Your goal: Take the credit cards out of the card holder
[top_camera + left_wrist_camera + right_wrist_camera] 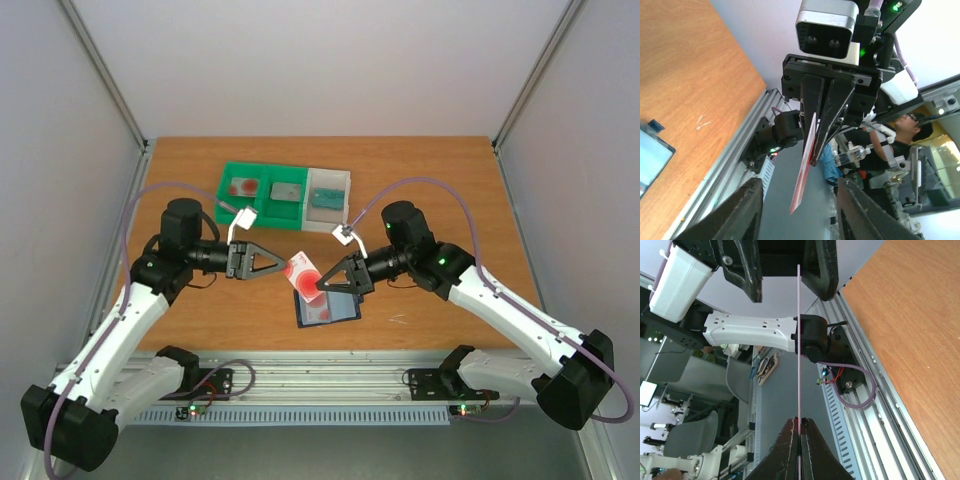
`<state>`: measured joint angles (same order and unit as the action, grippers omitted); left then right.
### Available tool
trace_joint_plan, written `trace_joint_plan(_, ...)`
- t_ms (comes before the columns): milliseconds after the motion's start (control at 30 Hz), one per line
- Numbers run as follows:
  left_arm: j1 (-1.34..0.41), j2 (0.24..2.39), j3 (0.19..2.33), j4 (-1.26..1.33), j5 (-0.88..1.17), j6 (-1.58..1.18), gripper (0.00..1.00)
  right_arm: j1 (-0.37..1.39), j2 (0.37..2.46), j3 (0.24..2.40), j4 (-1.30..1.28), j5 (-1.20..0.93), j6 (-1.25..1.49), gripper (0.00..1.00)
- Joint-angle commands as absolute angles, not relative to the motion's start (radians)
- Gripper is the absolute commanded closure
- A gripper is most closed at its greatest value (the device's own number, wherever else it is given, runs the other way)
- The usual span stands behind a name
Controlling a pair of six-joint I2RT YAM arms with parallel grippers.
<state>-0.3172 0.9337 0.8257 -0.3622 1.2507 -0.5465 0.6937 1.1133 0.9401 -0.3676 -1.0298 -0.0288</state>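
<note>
Credit card mid-air between both tools, over the card holder.
My right tool (320, 288) is clamped on one end of the credit card (300, 270), high above the card holder (338, 310) on the desk (450, 200). My left tool (286, 263) straddles the other end, jaws apart and not touching. I'd centre the card, close squarely, then let go with the right. I count one card aloft, two in the green tray (232, 170) and one holder; any still inside it I cannot tell.

White arms (125, 315) with black joints (183, 218), black triangular hands (283, 263), lilac cables (450, 185), green lights (441, 263).
</note>
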Motion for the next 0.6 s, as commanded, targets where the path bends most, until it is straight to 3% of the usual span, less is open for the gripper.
trace_joint_plan(0, -0.326, 0.926, 0.817, -0.327, 1.275, -0.548, 0.65, 0.69, 1.116, 0.959, -0.322, -1.051, -0.003, 0.99)
trace_joint_plan(100, -0.325, 0.932, 0.822, -0.349, 1.259, -0.54, 0.85, 0.691, 1.118, 0.958, -0.32, -1.039, -0.002, 0.99)
trace_joint_plan(200, -0.325, 0.942, 0.836, -0.389, 1.242, -0.508, 0.99, 0.692, 1.122, 0.956, -0.321, -1.038, -0.002, 0.99)
trace_joint_plan(333, -0.327, 0.957, 0.859, -0.438, 1.204, -0.47, 1.0, 0.692, 1.117, 0.956, -0.34, -1.005, -0.004, 0.98)
trace_joint_plan(467, -0.326, 0.952, 0.874, -0.465, 1.121, -0.441, 1.0, 0.692, 1.102, 0.965, -0.384, -0.939, -0.017, 0.83)
trace_joint_plan(567, -0.326, 0.945, 0.873, -0.447, 1.02, -0.469, 1.0, 0.691, 1.084, 0.966, -0.418, -0.883, -0.026, 0.58)
